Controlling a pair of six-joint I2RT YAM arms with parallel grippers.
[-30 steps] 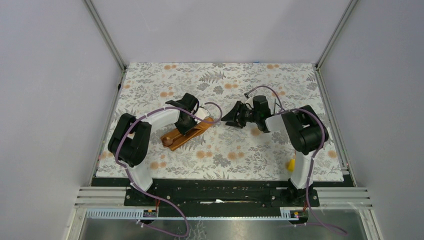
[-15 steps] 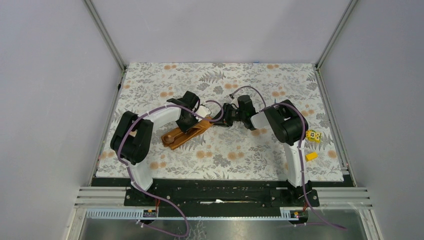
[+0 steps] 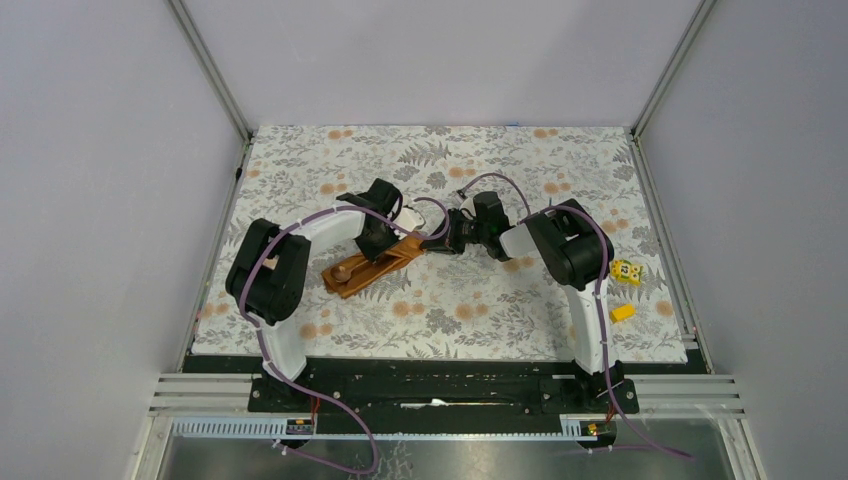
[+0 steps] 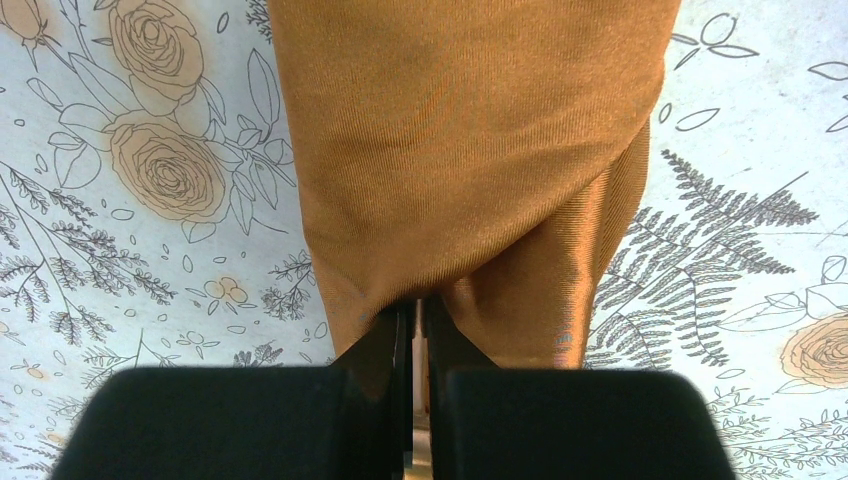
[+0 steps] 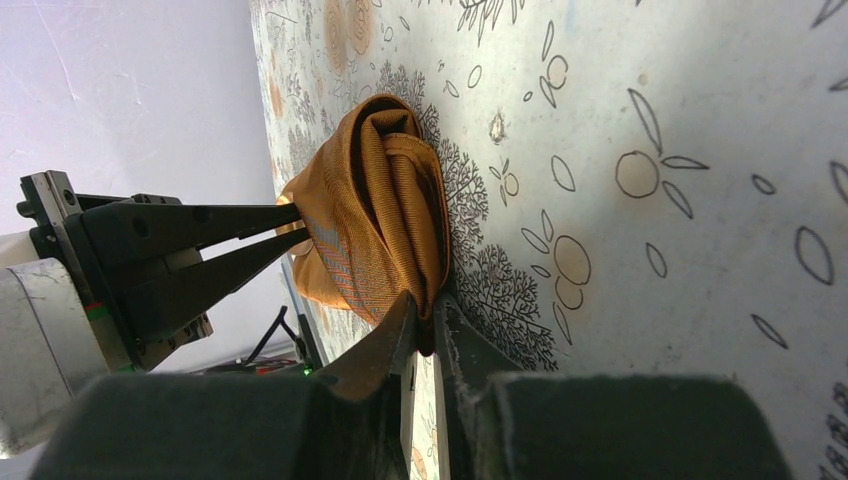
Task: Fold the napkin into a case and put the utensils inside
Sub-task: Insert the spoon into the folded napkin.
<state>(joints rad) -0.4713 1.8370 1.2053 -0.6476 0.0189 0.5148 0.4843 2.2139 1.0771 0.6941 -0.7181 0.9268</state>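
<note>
The napkin lies as a long narrow orange-brown case [image 3: 365,272], running from lower left to upper right on the floral mat. A small round copper-coloured bowl [image 3: 343,271] shows at its lower left end; the spoon's handle runs from it to my left gripper. My left gripper [image 3: 387,246] is shut on the spoon's handle at the cloth's fold [image 4: 470,150] near the upper right end. My right gripper [image 3: 429,243] comes in from the right and is shut on the bunched edge of that same end [image 5: 385,200]. The left gripper's fingers [image 5: 200,250] show in the right wrist view, reaching into the cloth's fold from the far side.
Two small yellow blocks [image 3: 625,270] [image 3: 622,312] lie near the mat's right edge. The floral mat [image 3: 480,300] covers the table between grey walls. The metal rail [image 3: 440,390] with both arm bases runs along the near edge.
My right arm has swung left to the case's upper right end and closed on the cloth. The yellow blocks came into view behind it. The left gripper has barely moved.
</note>
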